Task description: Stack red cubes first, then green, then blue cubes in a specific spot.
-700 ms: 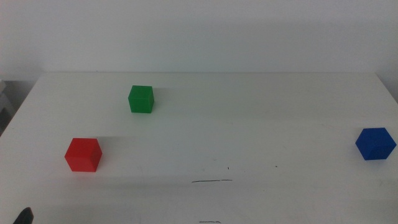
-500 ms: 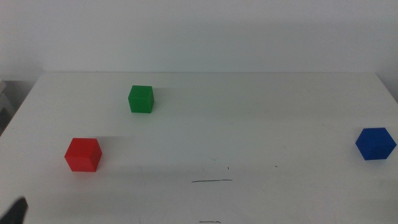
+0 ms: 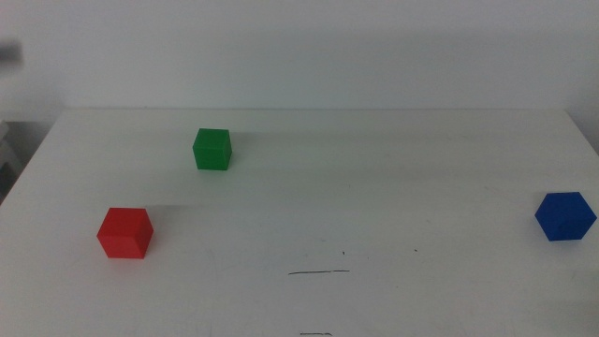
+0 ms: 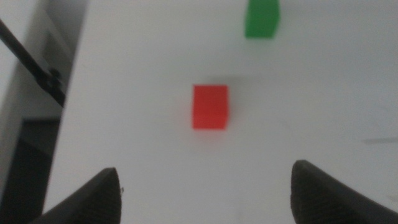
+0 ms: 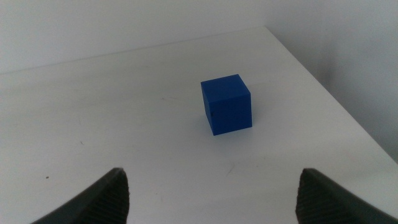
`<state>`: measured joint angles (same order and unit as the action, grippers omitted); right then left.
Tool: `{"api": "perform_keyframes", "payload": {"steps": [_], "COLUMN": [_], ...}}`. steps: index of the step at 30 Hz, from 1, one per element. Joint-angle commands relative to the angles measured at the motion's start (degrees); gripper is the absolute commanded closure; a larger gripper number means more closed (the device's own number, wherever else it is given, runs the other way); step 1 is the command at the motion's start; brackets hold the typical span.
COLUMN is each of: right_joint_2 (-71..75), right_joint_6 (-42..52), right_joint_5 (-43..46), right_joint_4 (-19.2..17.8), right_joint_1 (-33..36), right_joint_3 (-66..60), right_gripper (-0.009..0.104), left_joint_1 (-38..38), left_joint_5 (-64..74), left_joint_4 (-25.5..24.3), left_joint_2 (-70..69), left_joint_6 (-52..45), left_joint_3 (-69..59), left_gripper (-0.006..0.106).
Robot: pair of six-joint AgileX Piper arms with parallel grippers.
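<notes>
Across the whole middle view, white table (image 3: 374,187), only a blurred bit of the left arm visible at the upper left edge. Left gripper (image 4: 202,193) only in the left wrist view, jaws spread wide, nothing held, red cube (image 4: 210,107) ahead of the gap and untouched. Right gripper (image 5: 211,193) only in the right wrist view, also wide apart and empty, blue cube (image 5: 227,104) ahead of it near the table corner. Middle view: red cube lower left, green cube (image 3: 211,150) upper left, blue cube far right, all well apart. Black pen stroke (image 3: 318,272) lower centre, bare.
</notes>
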<state>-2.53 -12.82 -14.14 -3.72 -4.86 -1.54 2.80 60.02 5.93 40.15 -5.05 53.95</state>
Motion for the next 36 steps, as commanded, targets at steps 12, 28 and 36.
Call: {"api": "perform_keyframes", "payload": {"steps": [12, 28, 36], "right_joint_2": [-0.44, -0.44, -0.44], "right_joint_6": [0.57, 0.57, 0.57], "right_joint_5": [4.09, 4.09, 4.09], "right_joint_4": [-0.29, -0.29, -0.29], "right_joint_1": [-0.29, -0.29, -0.29], "right_joint_3": [0.59, 0.59, 0.59], "right_gripper": [0.014, 0.014, 0.014], "left_joint_1": [-0.16, -0.16, -5.28], "left_joint_5": [15.28, 11.14, 5.99], "left_joint_4": [4.85, 2.14, -4.16], "left_joint_2": [23.56, 44.37, 52.51], "left_joint_6": [-1.62, -2.86, 2.14], "left_joint_3": [22.28, 22.46, 22.46], "left_gripper": [0.007, 0.007, 0.007]}}
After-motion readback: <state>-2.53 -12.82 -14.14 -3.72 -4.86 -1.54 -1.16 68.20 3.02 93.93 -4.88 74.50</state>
